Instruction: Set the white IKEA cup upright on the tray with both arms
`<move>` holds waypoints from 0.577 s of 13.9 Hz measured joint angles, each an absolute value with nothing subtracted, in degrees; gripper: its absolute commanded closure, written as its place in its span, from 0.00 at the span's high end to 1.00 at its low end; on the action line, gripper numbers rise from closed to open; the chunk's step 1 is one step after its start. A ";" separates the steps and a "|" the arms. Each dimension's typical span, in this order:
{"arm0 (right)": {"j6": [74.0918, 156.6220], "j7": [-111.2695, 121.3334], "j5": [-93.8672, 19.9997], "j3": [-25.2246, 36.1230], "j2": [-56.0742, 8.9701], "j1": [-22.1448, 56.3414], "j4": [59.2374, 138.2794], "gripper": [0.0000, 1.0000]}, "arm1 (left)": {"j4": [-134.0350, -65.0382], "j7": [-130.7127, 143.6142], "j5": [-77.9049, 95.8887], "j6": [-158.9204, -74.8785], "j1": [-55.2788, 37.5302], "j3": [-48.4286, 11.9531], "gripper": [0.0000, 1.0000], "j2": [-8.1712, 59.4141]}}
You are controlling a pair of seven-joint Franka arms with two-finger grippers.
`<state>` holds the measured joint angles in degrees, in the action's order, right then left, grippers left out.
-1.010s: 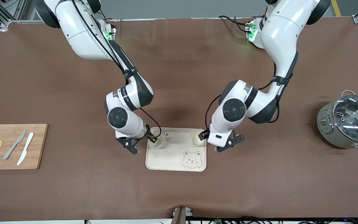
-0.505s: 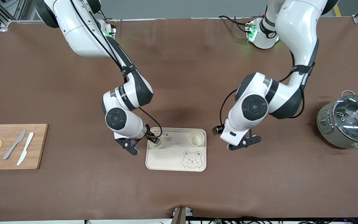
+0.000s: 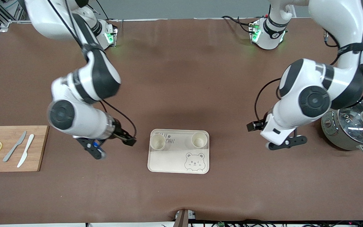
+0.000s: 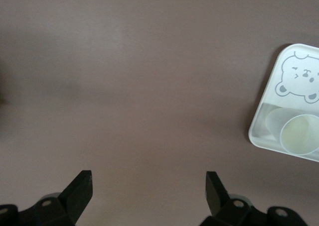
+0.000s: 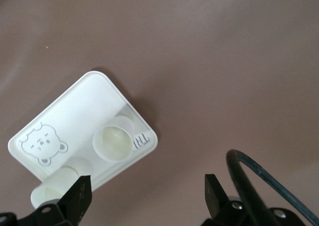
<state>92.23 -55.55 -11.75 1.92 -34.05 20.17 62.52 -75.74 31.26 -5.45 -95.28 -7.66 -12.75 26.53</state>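
Tray [image 3: 175, 162]: on the table between both grippers — two white cups [image 3: 157, 142] [image 3: 199, 140] upright on its edge farther from the front camera.
Left gripper [image 3: 258, 126]: fingers spread, empty, above bare table off the tray's end.
Right gripper [image 3: 129, 141]: jaws apart, empty — beside the nearer cup.

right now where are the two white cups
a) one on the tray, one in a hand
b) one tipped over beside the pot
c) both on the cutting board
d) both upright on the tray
d: both cups stand upright on the tray, and neither hand holds anything.
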 measured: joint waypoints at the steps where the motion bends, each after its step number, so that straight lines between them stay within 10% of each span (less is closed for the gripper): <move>1: 89.04 -52.56 -11.70 2.00 -31.73 19.25 62.65 1.00 | -75.74 29.88 -5.46 -94.00 -6.78 -12.73 1.00 25.19; 8: 84.04 -30.41 -10.40 2.48 -17.14 10.02 74.47 1.00 | -75.73 21.28 -5.48 -85.43 -0.85 -12.66 1.00 15.64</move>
<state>84.04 -30.41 -10.40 2.48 -17.14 10.02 74.47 -75.73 21.28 -5.48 -85.43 -0.85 -12.66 15.64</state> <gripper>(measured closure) 0.000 0.000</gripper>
